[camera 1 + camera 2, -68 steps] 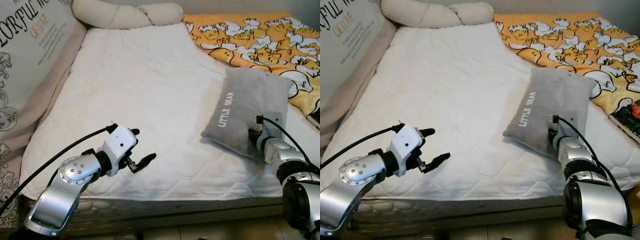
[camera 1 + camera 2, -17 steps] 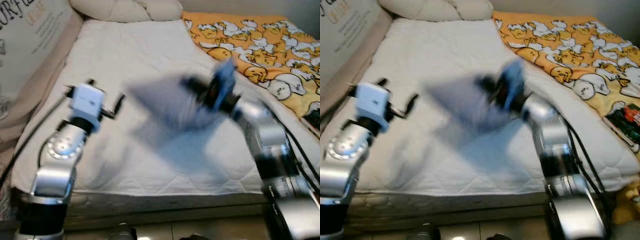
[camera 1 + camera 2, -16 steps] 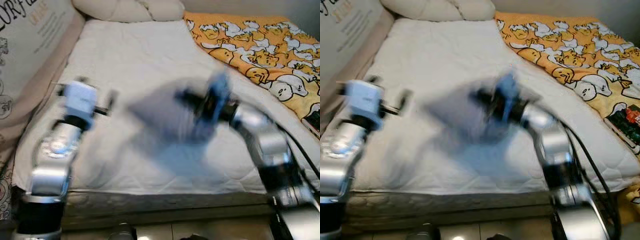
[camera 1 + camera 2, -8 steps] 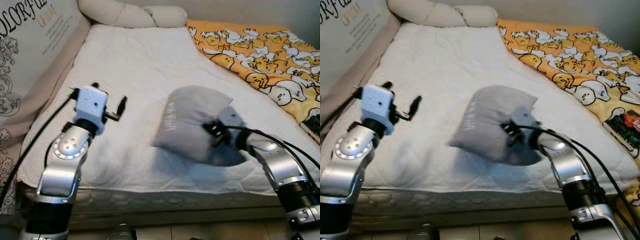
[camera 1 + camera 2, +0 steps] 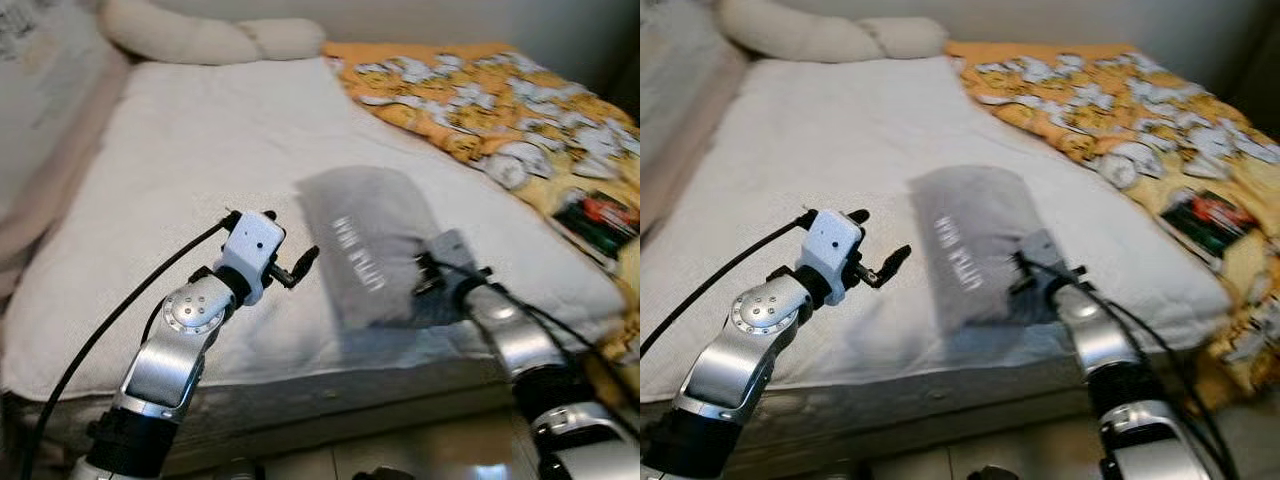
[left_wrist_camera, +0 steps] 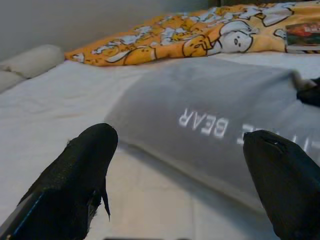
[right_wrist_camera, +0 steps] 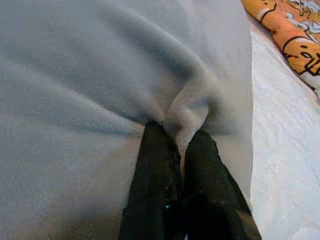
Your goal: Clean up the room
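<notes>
Centrally, a grey pillow sits over the near half of the white mattress, and white lettering on its face can be read in the left wrist view, upside down, as "BEAR" with more letters cut off by a fingertip. The right gripper has its two black fingers pressed together on a pinched fold of the pillow's fabric at the corner nearest the robot's right arm. From the head views the pillow looks lifted at that corner, with shadow under it on the mattress, though blur keeps this unsure.

Just to the left of the pillow, the left gripper hovers above the mattress with its fingers spread wide and nothing between them, pointing at the pillow's lettered face.

Beyond the pillow, the mattress lies bare up to a long cream bolster at the far edge. To the pillow's right, an orange blanket printed with cartoon ducks covers that side of the bed, and a dark packet with red on it lies on the blanket near the bed's right edge. The mattress's front edge runs just below the pillow.
</notes>
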